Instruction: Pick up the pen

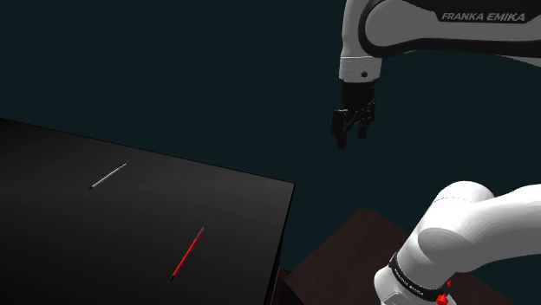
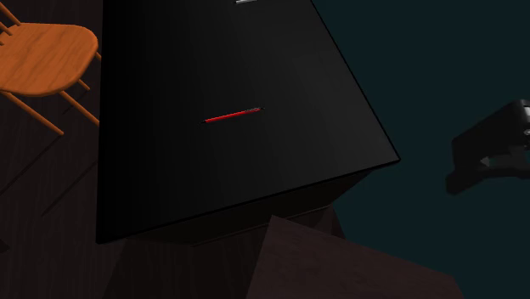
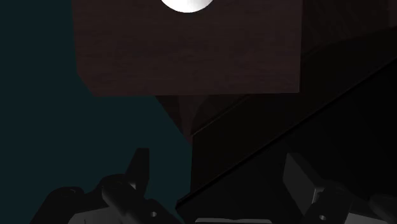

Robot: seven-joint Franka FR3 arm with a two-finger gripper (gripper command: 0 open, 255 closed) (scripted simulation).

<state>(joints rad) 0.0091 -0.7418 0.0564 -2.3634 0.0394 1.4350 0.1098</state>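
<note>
Stage: approach not begun | slim red pen (image 1: 188, 252) lies flat and untouched on the black counter (image 1: 243, 217), near its stand-side edge | all-black two-finger gripper (image 1: 349, 137) released, empty, raised beyond the counter's corner | left: reach, descend, grasp, lift.

The shoulder view sits close beside the stand (image 1: 347, 256) and looks down toward 8 o'clock over the black worktop (image 1: 104, 234). The second exterior view looks steeply down from higher up on that same worktop, with a chair (image 2: 47, 51) at 10 o'clock. The wrist view looks past the fingers (image 3: 137, 168) onto the stand and the worktop's corner.
</note>
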